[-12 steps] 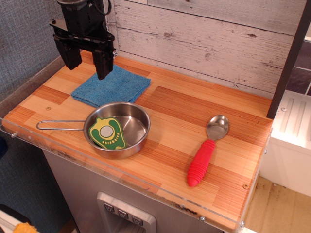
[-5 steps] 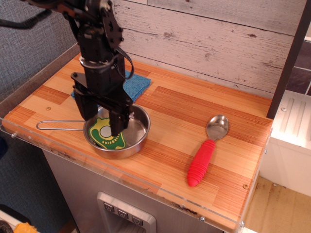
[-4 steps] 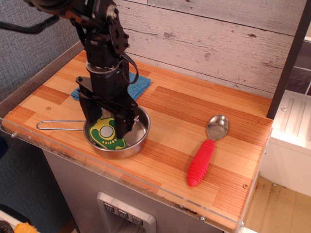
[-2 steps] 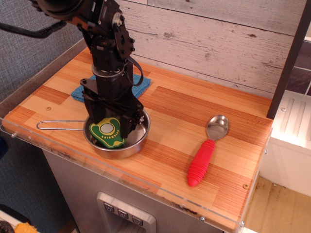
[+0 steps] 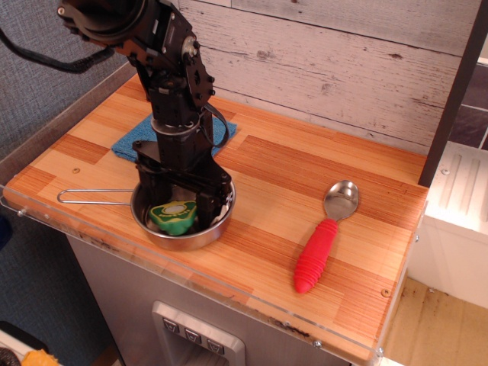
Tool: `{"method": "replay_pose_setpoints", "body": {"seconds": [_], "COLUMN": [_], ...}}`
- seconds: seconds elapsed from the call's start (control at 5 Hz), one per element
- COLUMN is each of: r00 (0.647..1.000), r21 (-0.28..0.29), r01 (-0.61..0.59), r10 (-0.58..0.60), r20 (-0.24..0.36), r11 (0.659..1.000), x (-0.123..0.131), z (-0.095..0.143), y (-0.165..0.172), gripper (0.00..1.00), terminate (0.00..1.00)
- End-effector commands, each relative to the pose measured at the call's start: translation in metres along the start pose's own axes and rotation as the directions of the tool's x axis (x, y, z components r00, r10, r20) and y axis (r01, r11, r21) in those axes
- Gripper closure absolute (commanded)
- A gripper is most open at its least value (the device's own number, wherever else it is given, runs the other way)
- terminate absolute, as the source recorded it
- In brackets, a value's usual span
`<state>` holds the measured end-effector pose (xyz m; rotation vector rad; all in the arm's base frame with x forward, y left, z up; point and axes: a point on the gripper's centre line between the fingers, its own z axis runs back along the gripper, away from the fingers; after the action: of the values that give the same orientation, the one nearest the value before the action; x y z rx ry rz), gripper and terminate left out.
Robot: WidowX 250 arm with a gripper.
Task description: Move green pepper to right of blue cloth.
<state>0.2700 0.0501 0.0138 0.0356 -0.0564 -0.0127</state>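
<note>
Inside the steel pan (image 5: pixel 216 226) at the counter's front left, the green pepper (image 5: pixel 174 216) lies between the lowered gripper (image 5: pixel 177 204)'s spread jaws, not visibly clamped, the blue cloth (image 5: pixel 131 142) lying just behind the pan.

- The pan (image 5: pixel 217 226) was shiny bare steel.
- The blue cloth (image 5: pixel 128 141) looked soft, napped terry.
- The worktop (image 5: pixel 282 171) was smooth striped wood.
- The green pepper (image 5: pixel 172 216) looked smooth plastic.
</note>
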Motion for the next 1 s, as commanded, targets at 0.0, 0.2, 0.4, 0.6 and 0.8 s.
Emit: {"method": "replay_pose_setpoints", "body": {"seconds": [0.0, 0.2, 0.4, 0.6, 0.8], "r00": [0.999, 0.999, 0.998, 0.996, 0.991], "r21": [-0.019, -0.019, -0.032, -0.058, -0.078], "r01": [-0.031, -0.033, -0.032, -0.034, -0.032], "r10": [0.031, 0.034, 0.034, 0.039, 0.041], "r20": [0.026, 0.038, 0.060, 0.085, 0.125], "r11": [0.999, 0.999, 0.999, 0.998, 0.996], "x": [0.009, 0.012, 0.015, 0.022, 0.030], "z": [0.009, 0.013, 0.020, 0.030, 0.046], "y": [0.010, 0.014, 0.016, 0.017, 0.015], "gripper": [1.00, 1.00, 1.00, 1.00, 1.00], "terminate": [0.00, 0.00, 0.00, 0.00, 0.00]}}
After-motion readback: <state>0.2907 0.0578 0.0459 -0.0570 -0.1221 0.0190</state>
